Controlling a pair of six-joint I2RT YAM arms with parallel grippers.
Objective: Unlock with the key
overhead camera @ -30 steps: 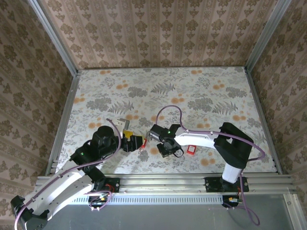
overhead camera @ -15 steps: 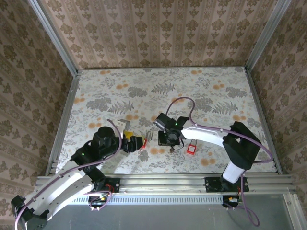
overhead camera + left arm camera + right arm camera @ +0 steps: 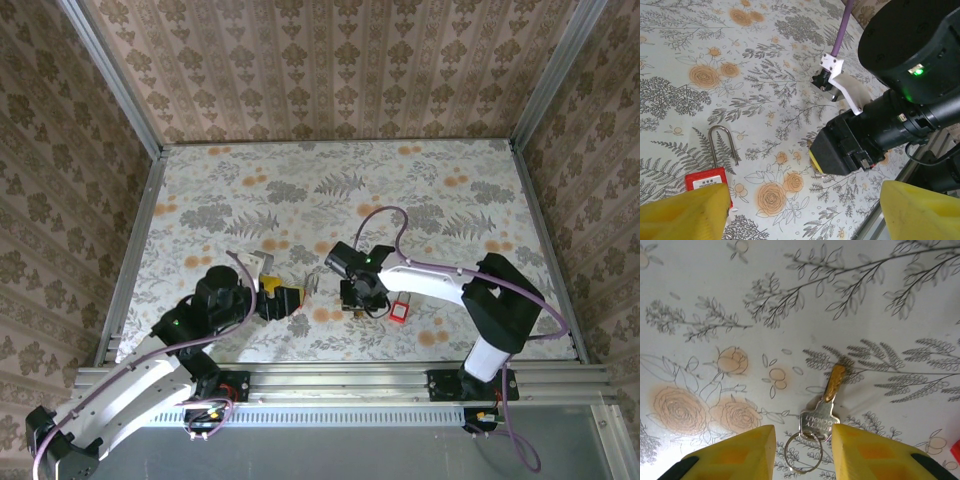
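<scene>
Patterned brown walls (image 3: 330,70), enclosing three sides of the work area. Table (image 3: 400,190), covered in a pale floral print, with an aluminium rail (image 3: 350,380) along its near edge. Left arm (image 3: 150,375), white and black, reaching from the near-left corner toward the table's middle front. Right arm (image 3: 470,295), white and black, bent back leftward, its wrist showing a green light in the left wrist view. Left gripper (image 3: 805,200), yellow-tipped, released, its jaws standing wide apart well above the cloth and gripping nothing. Right gripper (image 3: 803,435), yellow-tipped, pointing down at the table just right of the left one, jaws parted with a clear gap and clamping nothing. Padlock (image 3: 702,179), red body with a steel shackle, lying flat on the cloth below the left gripper's left finger (image 3: 685,215), which hides the body's lower part. Second red padlock (image 3: 398,311), flat on the table just right of the right gripper. Key (image 3: 822,410), silver head and brass-coloured blade, lying loose on the cloth, its head between the right gripper's fingertips and its blade pointing away from them. Key ring (image 3: 803,455), a thin steel loop threaded through the key's head.
</scene>
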